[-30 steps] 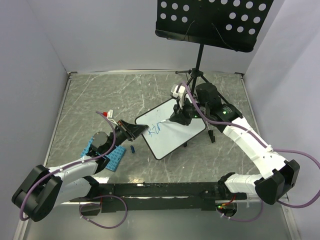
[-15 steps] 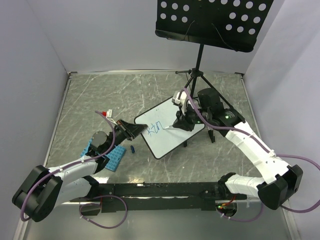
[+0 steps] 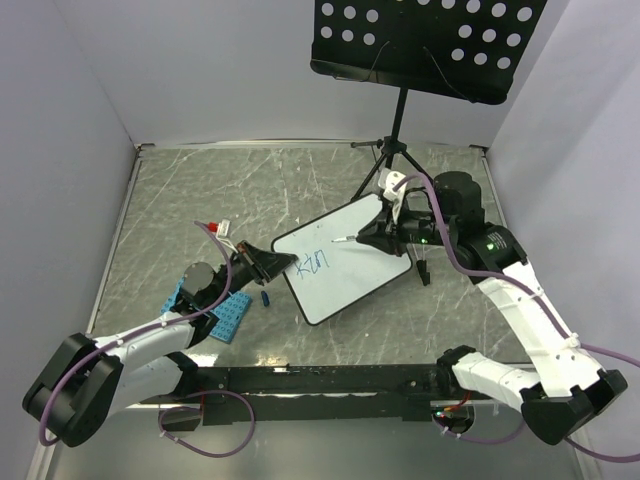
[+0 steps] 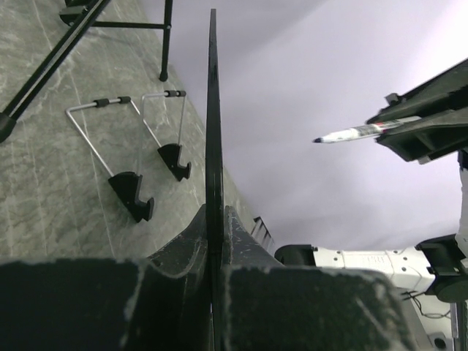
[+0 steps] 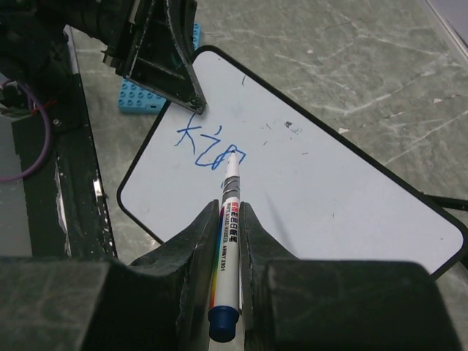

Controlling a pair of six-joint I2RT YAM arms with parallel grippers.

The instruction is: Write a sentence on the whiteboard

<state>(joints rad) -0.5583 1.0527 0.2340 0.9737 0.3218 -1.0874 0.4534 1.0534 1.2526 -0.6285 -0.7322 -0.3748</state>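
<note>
The whiteboard (image 3: 345,262) is held tilted above the grey, marble-veined tabletop (image 3: 220,190). Its short left edge, near the far corner, is pinched between the left fingers (image 4: 183,248), which are closed tight on the thin dark rim. The right fingers (image 5: 197,241) are clamped shut around the barrel of a slim white marker (image 5: 229,219) with a blue end cap. Its tip hangs off the surface, just past the last blue stroke. Of the sentence (image 5: 208,150), only a first few looping letters show, near the held edge, so most of the writing looks yet to be done. To carry on well, the tip should probably come down just right of that last letter, at the same height, so the line runs along the board's long edge rather than drifting. The pressure wants to be light and even: the face is smooth, glossy and slick, so the tip will skate easily, and a hard push could rock the board or twist it in the left grip. The rounded corners and narrow rim give little to hold. A blue studded plate (image 3: 232,315) lies flat near the left arm, well clear of the writing
</note>
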